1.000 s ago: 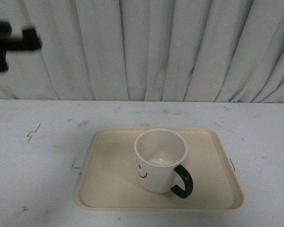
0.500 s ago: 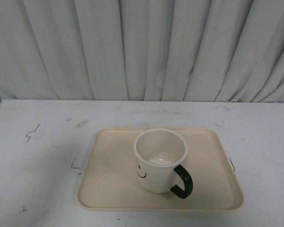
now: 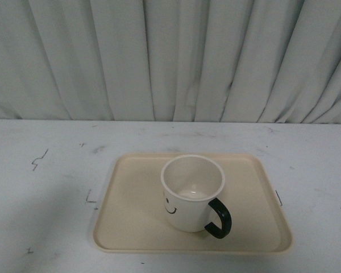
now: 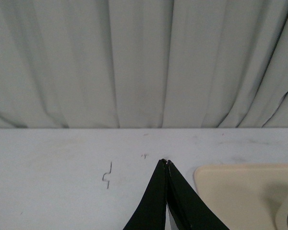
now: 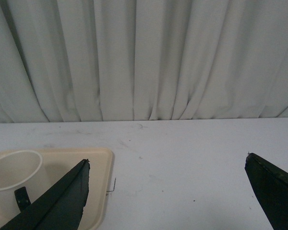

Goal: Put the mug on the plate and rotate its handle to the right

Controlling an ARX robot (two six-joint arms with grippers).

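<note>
1. The mug sits upright on the plate, slightly into the plate's right half and closer to its near rim than its far one. The plate lies about midway between the left and right edges of the desk, toward the near edge.
2. The handle sticks out toward the desk's near-right corner, so it's about as much toward the near edge as to the right. I'd call the placing done and the turn only partway there, still well short of dead right.
3. Left gripper: jaws pressed together into one point, pinching nothing. It hangs over bare desk on the left-edge side of the plate, and it's still moving, out of the mug's way.
4. Right gripper: jaws spread wide with nothing between them, over the desk on the right-edge side of the plate. It's open and on the handle's side, so I'd guess it's the one set up for the rest of the turn.
5. Room-wise, neither arm shows in the front view. There's bare desk all round the plate, with just a few pen marks toward the left edge. The mug has bare tray on every side, least toward the near rim. The curtain hangs behind the far edge, well apart from everything.
</note>
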